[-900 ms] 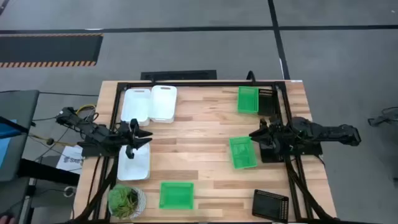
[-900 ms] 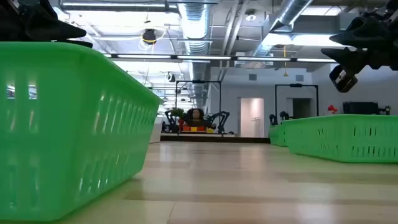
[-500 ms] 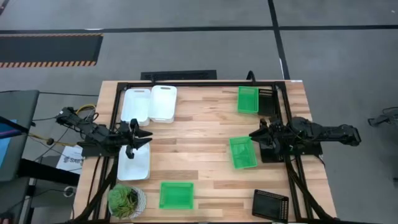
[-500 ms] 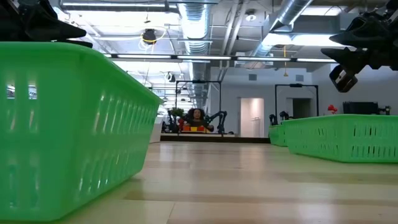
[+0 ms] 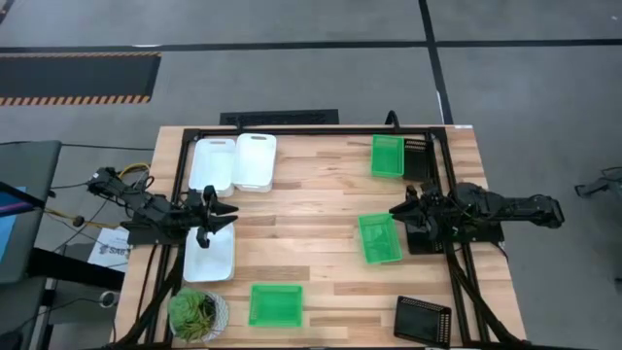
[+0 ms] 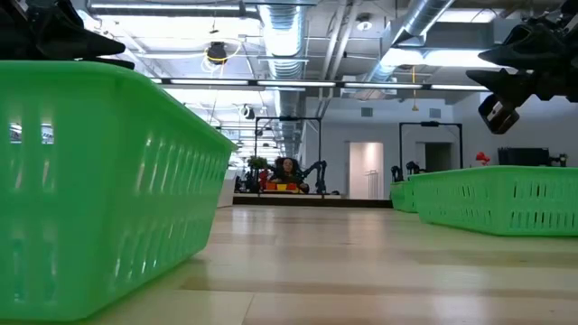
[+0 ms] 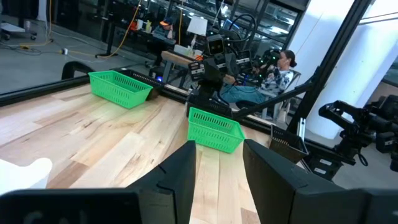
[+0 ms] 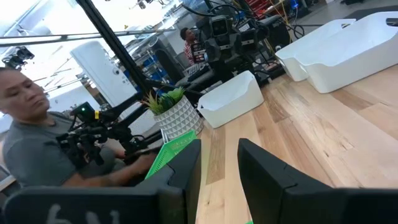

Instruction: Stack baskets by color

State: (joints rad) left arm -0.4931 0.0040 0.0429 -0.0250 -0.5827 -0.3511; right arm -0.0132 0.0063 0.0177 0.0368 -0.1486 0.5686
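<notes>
Left gripper (image 5: 225, 214): jaws slightly parted, empty, above a white basket (image 5: 209, 254) at the table's left edge. Right gripper (image 5: 398, 210): jaws slightly parted, empty, beside a green basket (image 5: 379, 238). Remaining baskets lie unstacked.

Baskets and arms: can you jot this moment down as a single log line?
baskets: none stacked | left gripper: parted, empty, over white basket | right gripper: parted, empty, beside green basket
</notes>
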